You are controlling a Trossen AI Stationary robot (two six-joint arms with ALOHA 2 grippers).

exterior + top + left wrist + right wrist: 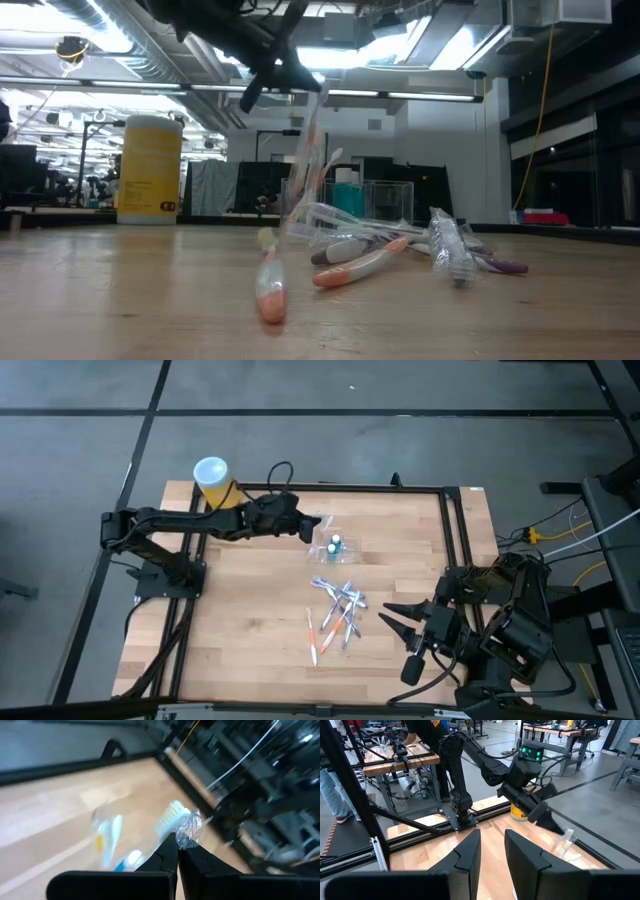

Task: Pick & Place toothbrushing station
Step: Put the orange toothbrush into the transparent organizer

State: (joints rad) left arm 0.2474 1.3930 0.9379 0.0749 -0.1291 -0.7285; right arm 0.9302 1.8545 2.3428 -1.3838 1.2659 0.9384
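You get no readable text in any view. The yellow cylinder [149, 168] on the bench [120, 290] carries faint print on its side plus a small dark-and-orange label near its base, but you can't make out a single letter. Toothbrush wrappers [452, 247] show no legible print either. No signs or numbers you can read in the room behind.

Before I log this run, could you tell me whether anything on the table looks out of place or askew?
Yes: the toothbrushes lie scattered in a crossed heap on the wood rather than standing in the clear toothbrushing station. The left gripper, shut on a wrapped toothbrush, hangs beside the station. The right gripper waits open nearby.
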